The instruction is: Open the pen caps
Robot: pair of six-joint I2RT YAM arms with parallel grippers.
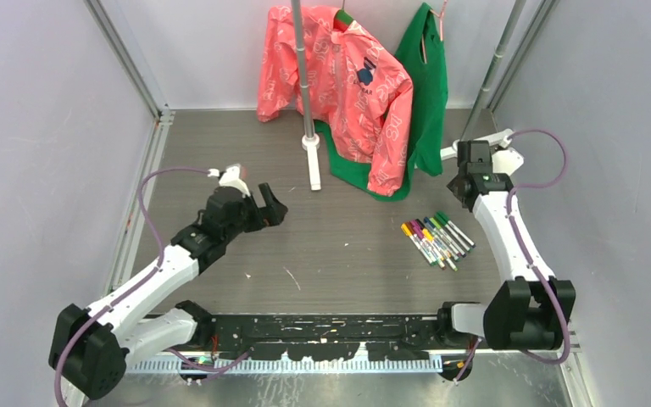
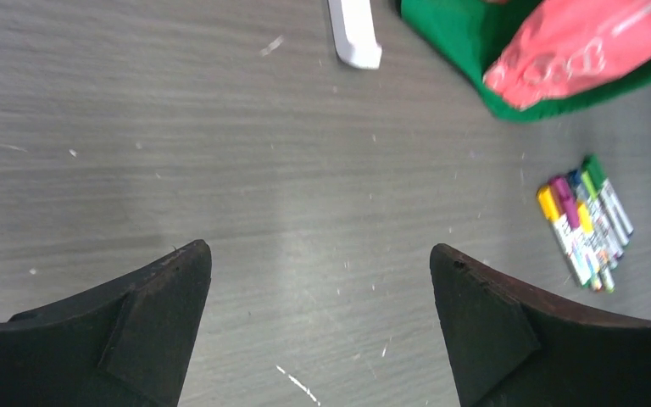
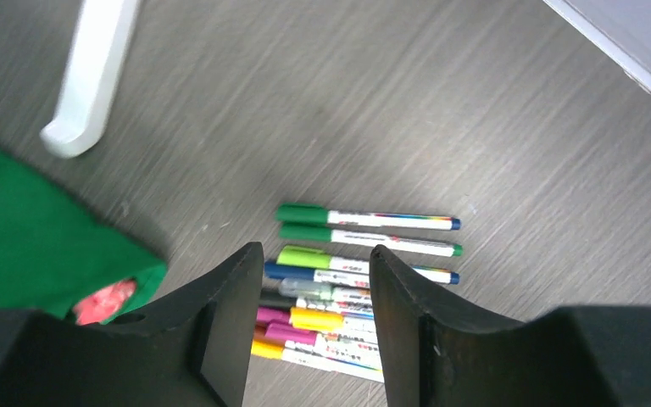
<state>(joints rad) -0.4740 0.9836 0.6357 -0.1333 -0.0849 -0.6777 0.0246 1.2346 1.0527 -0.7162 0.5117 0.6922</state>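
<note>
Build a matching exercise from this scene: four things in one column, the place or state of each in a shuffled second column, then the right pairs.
Things
1. pens
2. pink jacket
3. left gripper
4. right gripper

Places or states
a. hanging at the back
b. open, aimed at the pens
c. lying side by side on the table
d. open wide, aimed at bare table

Pairs: 1-c, 2-a, 3-d, 4-b
</note>
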